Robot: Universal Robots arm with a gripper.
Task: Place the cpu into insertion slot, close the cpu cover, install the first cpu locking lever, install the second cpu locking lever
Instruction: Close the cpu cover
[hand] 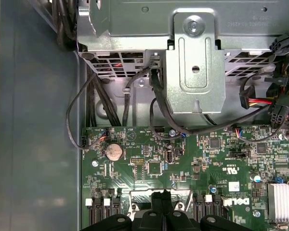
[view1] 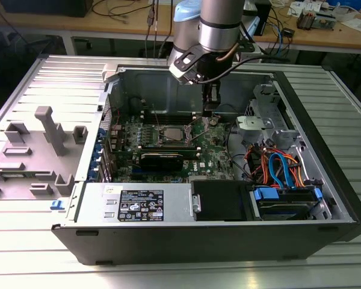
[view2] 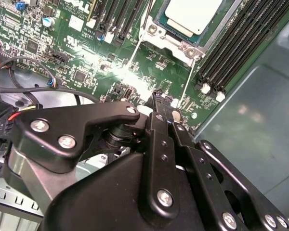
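Both fingers of the claw (view2: 156, 97) meet — gripping nothing — near the cpu (view2: 190, 12).

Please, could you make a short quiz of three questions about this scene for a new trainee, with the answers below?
1. True or false: the flat square silver-grey metal cpu lies inside the square silver-framed insertion slot.
2. In the exterior view, the black gripper hangs above: A) the green circuit board; B) the grey plastic tray; C) the blue cables.
3. In the exterior view, on which side of the cpu is the gripper?
Key: 1 true; 2 A; 3 the exterior view's right.
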